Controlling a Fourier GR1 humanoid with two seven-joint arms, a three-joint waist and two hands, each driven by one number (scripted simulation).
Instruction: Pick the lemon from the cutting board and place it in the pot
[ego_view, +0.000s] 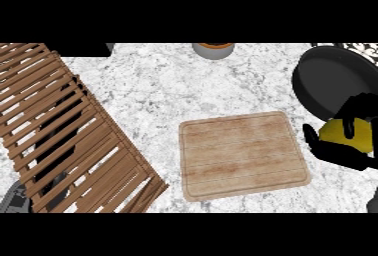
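- Pot (328, 80): black, far right, nothing visible inside.
- Lemon (347, 134): yellow, gripped in curled right robot hand (341, 150), just off the cutting board's (244, 155) right edge, at the pot's near rim.
- Bench (162, 85): white-grey speckled stone; wooden slatted rack (66, 135) left; grey cup (214, 50) far.

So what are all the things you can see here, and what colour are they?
Cutting board: one, light wood, middle of the counter, nothing on it.
Lemon: one, yellow, in the right hand, between board and pot.
Pot: one, black, far right.
Slatted rack: one, brown wood, left side.
Cup: one, grey with orange top, top edge.
Counter: one, white speckled stone.
Right hand: one, black, right edge, curled round the lemon.
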